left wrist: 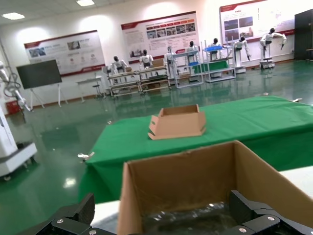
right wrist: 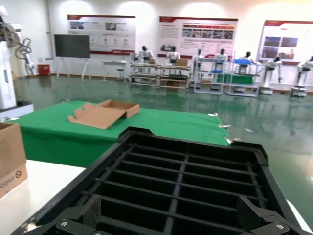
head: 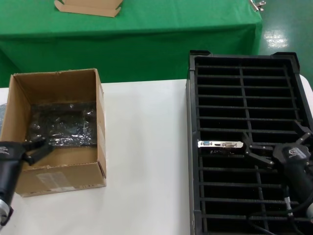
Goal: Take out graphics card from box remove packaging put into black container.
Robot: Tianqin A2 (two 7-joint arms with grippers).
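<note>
Right claw (head: pixel 255 152), nearest the head camera, hangs over the black container (head: pixel 191 147) with fingers spread and nothing between them, its tips just beside the card (head: pixel 220 144), which stands in a slot in the container's left column with its silver bracket up. That card looks light, stiff and fragile; I judge the bracket end or board edges the safe hold, not the components. Well left of the container, the left claw (head: pixel 35 149) sits at the near wall of the box (head: pixel 100 122), fingers parted and empty, above shiny bagged boards (head: pixel 61 125) on the box floor; that plastic should be slippery and crinkly, best pinched at a loose fold. Both stand on a plain white table (head: pixel 146 161). From the left wrist, spread fingers (left wrist: pixel 254 215) frame the box (left wrist: pixel 195 171), with a green-draped bench (left wrist: pixel 254 117) and a flat carton (left wrist: pixel 177 122) beyond it. From the right wrist, open fingers (right wrist: pixel 78 218) flank the container (right wrist: pixel 195 166); behind lies a wide hall with a glossy green floor (right wrist: pixel 274 127).
</note>
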